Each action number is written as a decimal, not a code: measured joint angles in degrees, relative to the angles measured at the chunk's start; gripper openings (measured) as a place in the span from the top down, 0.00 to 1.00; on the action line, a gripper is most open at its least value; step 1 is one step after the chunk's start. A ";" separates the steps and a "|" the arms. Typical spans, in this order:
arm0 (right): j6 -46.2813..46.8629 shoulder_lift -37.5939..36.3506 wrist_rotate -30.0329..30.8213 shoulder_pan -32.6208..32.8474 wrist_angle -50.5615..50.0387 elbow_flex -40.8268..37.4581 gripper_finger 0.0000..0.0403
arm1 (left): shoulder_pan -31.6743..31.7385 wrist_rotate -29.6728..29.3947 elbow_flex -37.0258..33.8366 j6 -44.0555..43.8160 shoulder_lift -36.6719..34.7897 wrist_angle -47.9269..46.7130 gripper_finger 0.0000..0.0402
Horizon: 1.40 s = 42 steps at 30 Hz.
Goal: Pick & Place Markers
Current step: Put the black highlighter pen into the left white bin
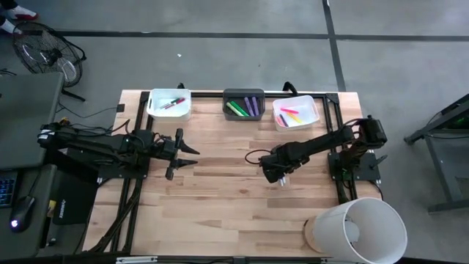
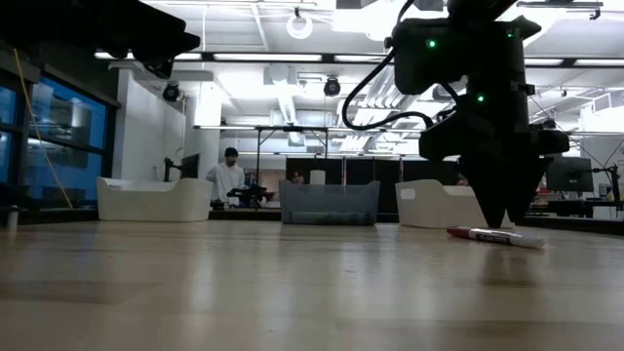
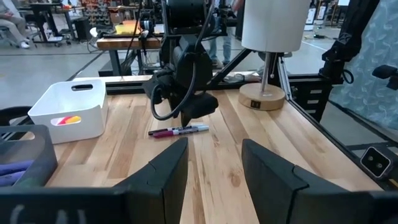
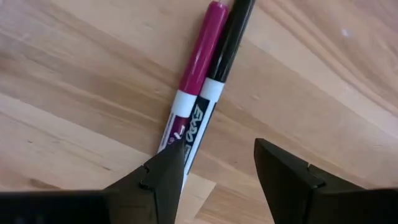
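Two markers lie side by side on the wood table, one with a magenta cap (image 4: pixel 198 65) and one with a black cap (image 4: pixel 229 46), both with white barrels. They also show in the low view (image 2: pixel 495 235) and the left wrist view (image 3: pixel 180 131). My right gripper (image 4: pixel 217 167) (image 1: pixel 277 174) points down over them, open. One finger is over the magenta marker's barrel and the other is over bare wood beside the black one. My left gripper (image 3: pixel 214 155) (image 1: pixel 193 155) waits open, level, at the table's left. More markers lie in the bins. My right gripper comes from above, pointing down, with its fingers set across the two markers. One fingertip (image 4: pixel 169 167) covers the magenta marker's white barrel (image 4: pixel 177 124). Whether it touches the barrel, I cannot tell. Both markers lie flat on the table.
Three bins stand along the far edge: a white one (image 1: pixel 154 110) with red and dark markers, a dark grey one (image 1: pixel 227 99) with green and purple markers, and a white one (image 1: pixel 315 111) with pink and yellow markers. A white lamp (image 1: pixel 359 231) stands at the near right corner.
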 joint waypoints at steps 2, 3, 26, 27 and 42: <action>0.08 0.00 0.19 0.00 0.00 0.00 0.55 | -0.02 0.00 0.00 -0.13 0.00 0.00 0.63; 0.08 0.00 0.19 0.00 0.04 0.00 0.55 | -0.02 0.00 0.00 -0.13 0.00 0.00 0.63; 3.18 -0.37 -0.01 0.02 8.29 -6.24 0.55 | -0.02 -0.12 0.02 -0.98 -0.01 -0.37 0.63; 2.73 -0.37 -0.11 0.00 8.28 -6.12 0.55 | 0.00 -0.14 0.02 -1.00 -0.02 -0.42 0.63; 1.39 -0.15 -2.03 -0.04 8.84 -6.23 0.71 | 0.00 -0.11 0.02 -1.07 -0.02 -0.39 0.63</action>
